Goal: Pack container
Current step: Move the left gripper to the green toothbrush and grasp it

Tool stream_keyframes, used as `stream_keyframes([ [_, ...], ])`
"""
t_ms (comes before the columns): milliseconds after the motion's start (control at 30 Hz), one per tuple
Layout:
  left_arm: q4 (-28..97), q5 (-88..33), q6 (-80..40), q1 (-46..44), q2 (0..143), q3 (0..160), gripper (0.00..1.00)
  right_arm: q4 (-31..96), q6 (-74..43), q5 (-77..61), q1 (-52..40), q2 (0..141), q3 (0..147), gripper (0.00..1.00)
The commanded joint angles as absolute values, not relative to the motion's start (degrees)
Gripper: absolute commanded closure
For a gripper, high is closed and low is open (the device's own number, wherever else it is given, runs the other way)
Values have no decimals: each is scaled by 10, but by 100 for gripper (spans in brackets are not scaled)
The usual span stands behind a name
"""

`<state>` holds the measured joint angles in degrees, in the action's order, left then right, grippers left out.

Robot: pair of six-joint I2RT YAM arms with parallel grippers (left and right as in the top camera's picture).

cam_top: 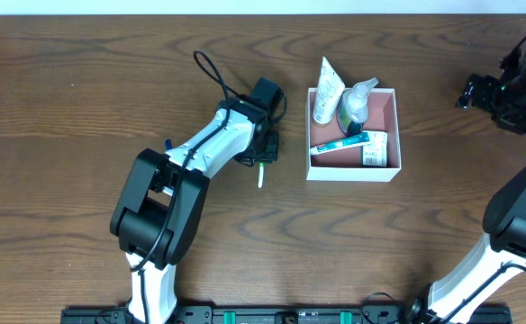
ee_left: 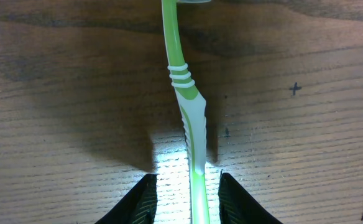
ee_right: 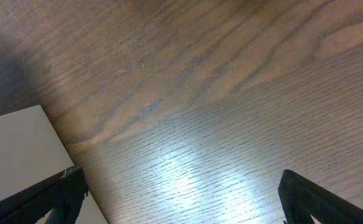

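The container [cam_top: 353,172], a square white-walled box with a pink inside, stands right of centre and holds a white tube [cam_top: 327,90], a clear bottle [cam_top: 358,99], a toothpaste box [cam_top: 340,144] and a green-and-white packet [cam_top: 376,148]. A green-and-white toothbrush [ee_left: 192,118] lies flat on the table, left of the box. My left gripper [ee_left: 188,180] straddles its handle with the jaws partly open and a gap on each side. In the overhead view the left gripper [cam_top: 265,151] sits just above the toothbrush [cam_top: 261,173]. My right gripper [ee_right: 184,193] stands wide open over bare wood, holding nothing.
The right gripper [cam_top: 479,90] hangs at the table's far right, well away from the box. A pale flat surface [ee_right: 20,149] shows at the left of the right wrist view. A cable [cam_top: 213,72] loops behind the left arm.
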<state>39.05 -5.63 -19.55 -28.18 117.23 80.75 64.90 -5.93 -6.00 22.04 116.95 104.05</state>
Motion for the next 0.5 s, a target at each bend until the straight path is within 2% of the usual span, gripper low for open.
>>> stream_keyframes([
  [0, 392, -53, -203, -280, 1183, 807, 67, 649, -68, -62, 218, 1163, 1041, 1],
  [300, 390, -54, -203, -280, 1206, 807, 68, 649, -68, -62, 217, 1163, 1041, 1],
  [367, 388, -54, -203, -280, 1206, 807, 74, 649, -68, -62, 217, 1163, 1041, 1],
  [467, 387, -54, -203, -280, 1206, 807, 79, 649, -68, -62, 217, 1163, 1041, 1],
])
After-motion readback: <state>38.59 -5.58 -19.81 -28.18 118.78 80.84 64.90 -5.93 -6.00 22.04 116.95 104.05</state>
